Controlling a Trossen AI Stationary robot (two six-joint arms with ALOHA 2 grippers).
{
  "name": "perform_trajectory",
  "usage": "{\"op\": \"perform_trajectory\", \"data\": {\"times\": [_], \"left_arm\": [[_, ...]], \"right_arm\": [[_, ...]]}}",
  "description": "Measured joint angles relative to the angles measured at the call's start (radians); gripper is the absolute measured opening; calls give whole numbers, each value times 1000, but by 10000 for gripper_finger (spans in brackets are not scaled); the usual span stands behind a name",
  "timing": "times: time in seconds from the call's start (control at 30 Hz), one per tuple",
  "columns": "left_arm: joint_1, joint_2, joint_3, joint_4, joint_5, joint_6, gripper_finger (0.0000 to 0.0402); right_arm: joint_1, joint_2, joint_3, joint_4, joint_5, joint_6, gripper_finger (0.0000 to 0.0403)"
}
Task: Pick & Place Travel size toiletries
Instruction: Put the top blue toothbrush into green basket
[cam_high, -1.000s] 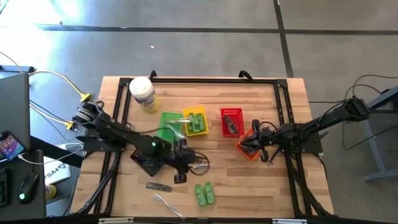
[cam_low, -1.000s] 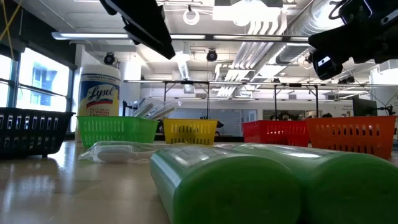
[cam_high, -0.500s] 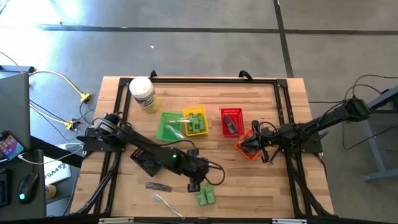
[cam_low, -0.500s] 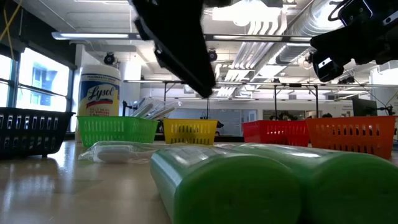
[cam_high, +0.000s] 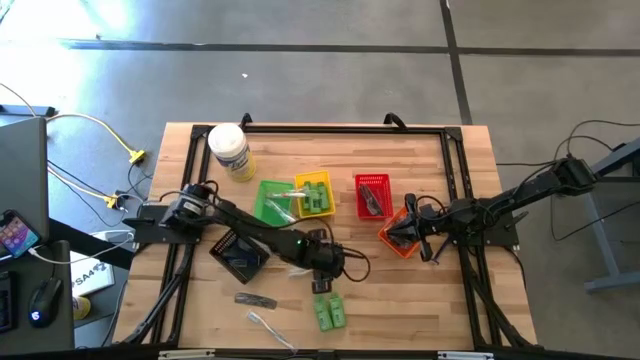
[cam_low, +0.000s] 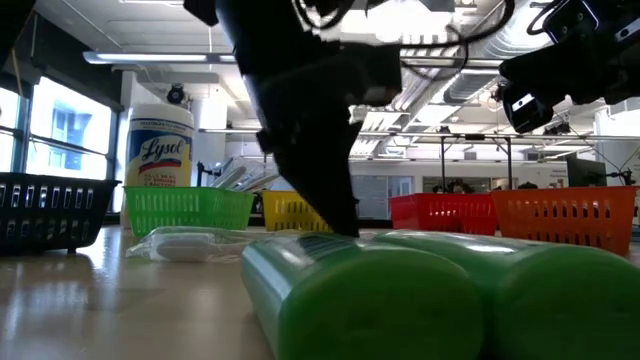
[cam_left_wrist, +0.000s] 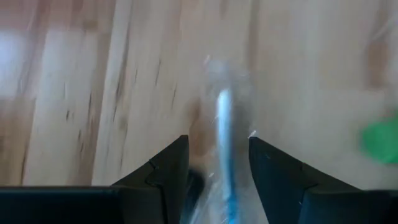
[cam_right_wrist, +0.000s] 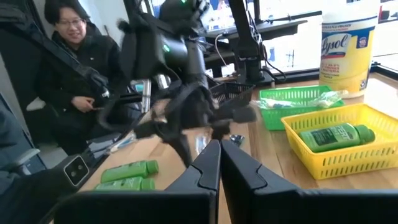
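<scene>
Wooden slats of the table (cam_high: 440, 300) carry a row of small baskets across the middle. At about six o'clock from the yellow plastic basket (cam_high: 314, 194), the left gripper (cam_high: 322, 287) hangs just above the two bright green travel-size tubes (cam_high: 328, 311), its fingers (cam_left_wrist: 163, 171) partly spread with a clear-wrapped thin stick (cam_left_wrist: 224, 152) between them; whether they pinch it cannot be told. A second clear-wrapped stick (cam_high: 265, 325) lies at eight o'clock from the tubes. More green tubes lie inside the yellow basket. At three o'clock, the right gripper (cam_high: 408, 231) sits over the orange plastic basket (cam_high: 395, 240), fingers pressed together, holding nothing visible.
</scene>
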Motion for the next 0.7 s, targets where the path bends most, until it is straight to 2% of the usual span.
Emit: {"op": "perform_trajectory", "data": {"times": [0.5, 0.6, 0.7], "left_arm": [[23, 70, 3, 23, 29, 63, 158], [23, 71, 3, 25, 29, 66, 139], [22, 63, 1, 39, 32, 97, 92]], "right_arm": [[0, 0, 0, -21, 0, -11, 4], [0, 0, 0, -20, 0, -11, 4], [0, 0, 0, -20, 0, -11, 4]]}}
